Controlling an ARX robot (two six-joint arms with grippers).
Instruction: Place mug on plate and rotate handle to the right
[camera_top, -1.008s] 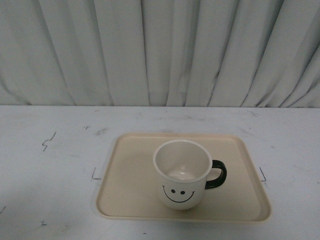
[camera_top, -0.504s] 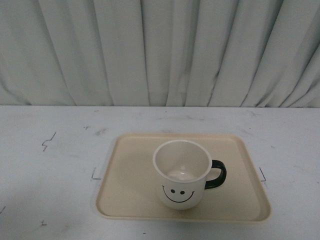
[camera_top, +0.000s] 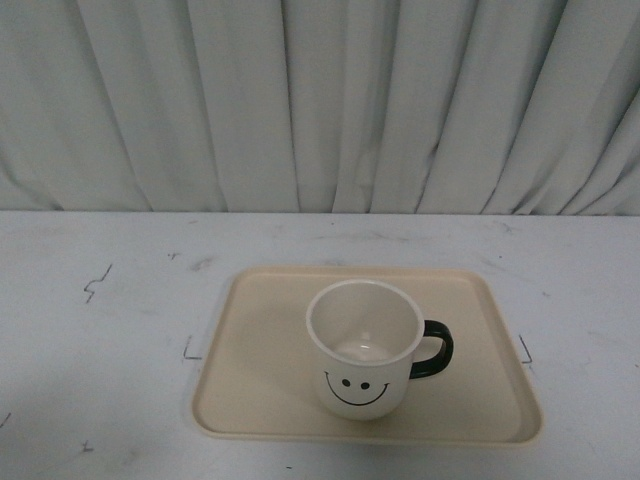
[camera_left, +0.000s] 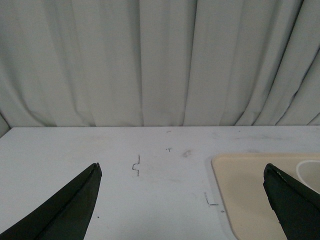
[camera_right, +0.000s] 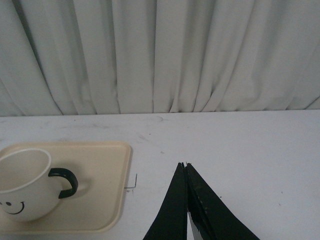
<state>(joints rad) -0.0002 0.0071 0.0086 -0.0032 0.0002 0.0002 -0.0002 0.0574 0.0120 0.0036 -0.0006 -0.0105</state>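
Note:
The white mug (camera_top: 362, 349) with a black smiley face stands upright on the beige plate (camera_top: 260, 350), a little right of its middle. Its black handle (camera_top: 434, 349) points to the right. Neither arm shows in the front view. In the left wrist view my left gripper (camera_left: 182, 172) is open over bare table, with the plate's corner (camera_left: 245, 185) under its one finger. In the right wrist view my right gripper (camera_right: 184, 164) is shut on nothing, apart from the plate (camera_right: 107, 175); the mug (camera_right: 25, 185) and its handle (camera_right: 65, 181) show there too.
A white table (camera_top: 100, 330) with small pen marks (camera_top: 95, 283) carries the plate. A pleated grey-white curtain (camera_top: 320, 100) hangs along its far edge.

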